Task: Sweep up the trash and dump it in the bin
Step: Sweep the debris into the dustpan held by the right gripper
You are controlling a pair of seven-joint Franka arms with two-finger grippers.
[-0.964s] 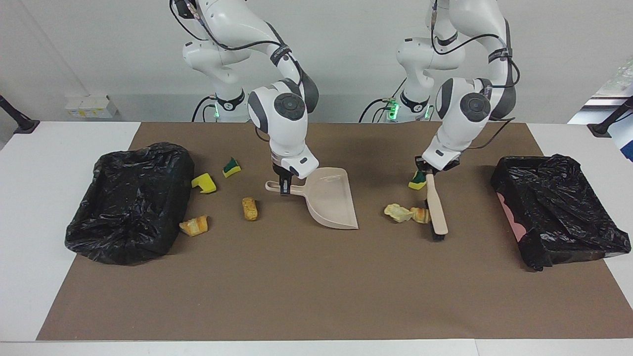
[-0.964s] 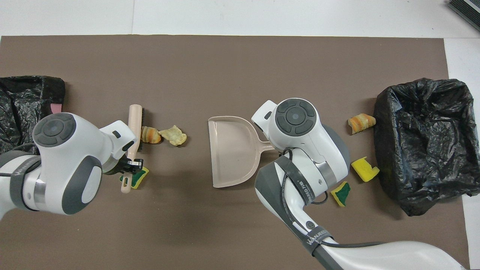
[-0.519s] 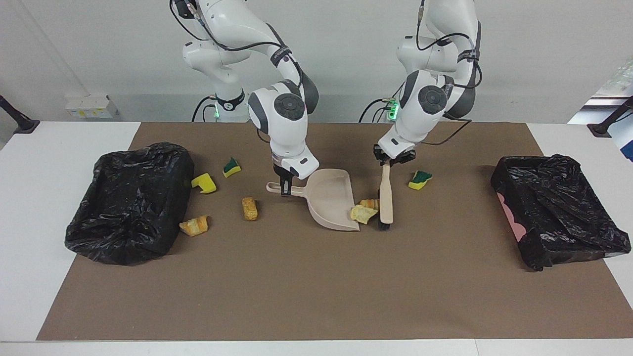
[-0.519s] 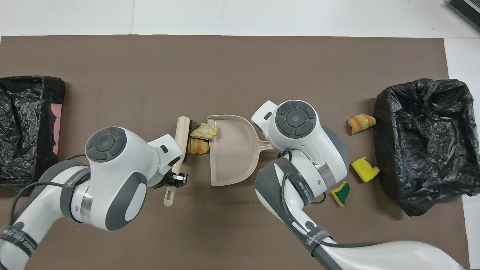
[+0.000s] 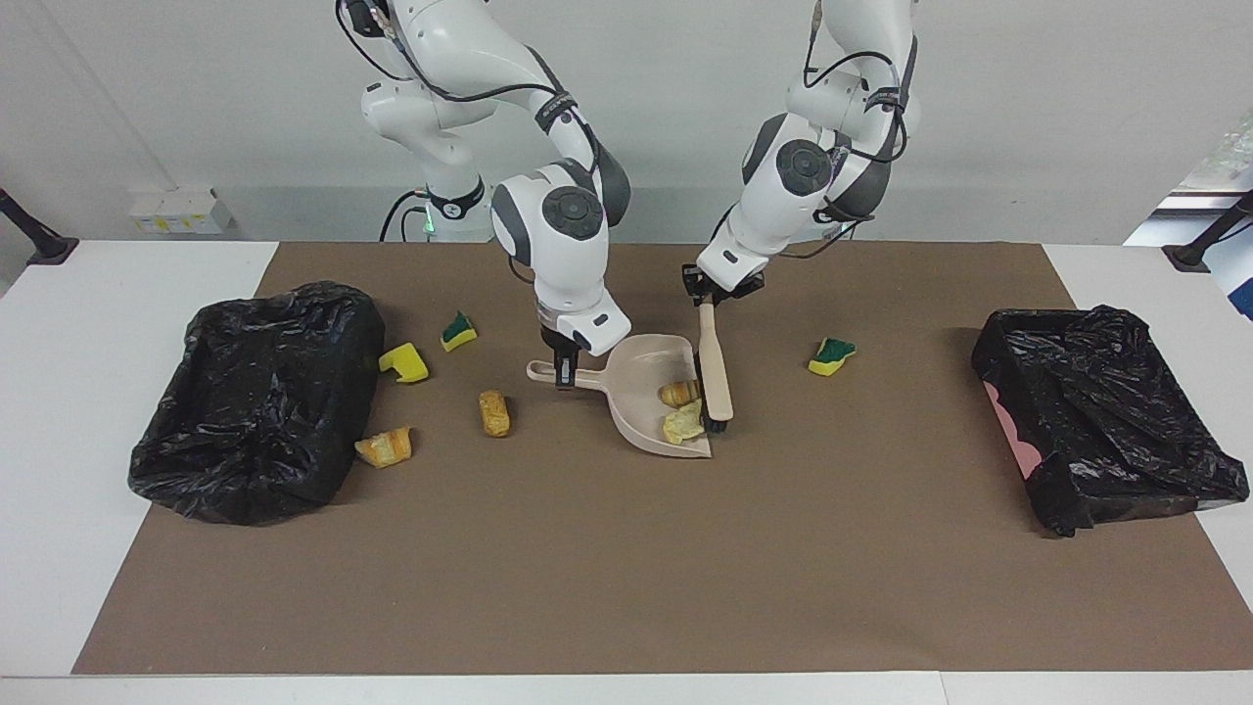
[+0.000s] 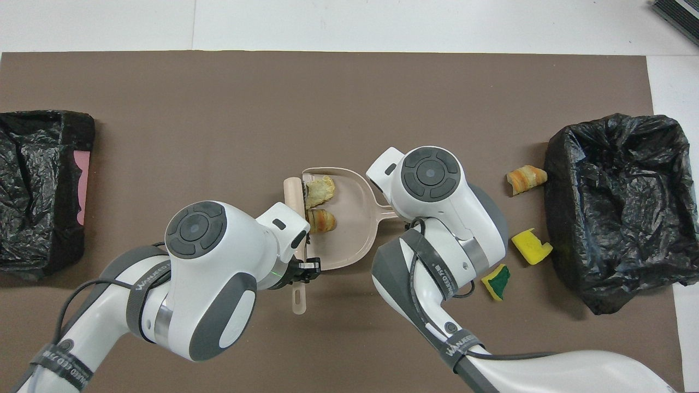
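My right gripper [image 5: 562, 372] is shut on the handle of the beige dustpan [image 5: 641, 397] [image 6: 352, 218], which rests on the brown mat. My left gripper [image 5: 707, 294] [image 6: 304, 266] is shut on the handle of the beige brush [image 5: 716, 367] [image 6: 295, 194], whose bristles stand at the pan's open lip. Two trash chunks [image 5: 679, 393] [image 6: 320, 221] lie inside the pan just past the lip. On the mat lie a green-yellow sponge piece [image 5: 830, 354] toward the left arm's end, and two sponge pieces [image 5: 404, 362] [image 6: 531, 246] and two bread chunks [image 5: 494, 412] toward the right arm's end.
A black-bagged bin [image 5: 259, 397] [image 6: 611, 207] stands at the right arm's end of the mat. Another black-bagged bin [image 5: 1106, 411] [image 6: 38, 180] stands at the left arm's end. One bread chunk [image 5: 384, 446] [image 6: 525, 178] lies right beside the first bin.
My left gripper swept the brush toward the right arm's end, pushing two chunks across the mat and into the dustpan. The right gripper and dustpan stayed still.
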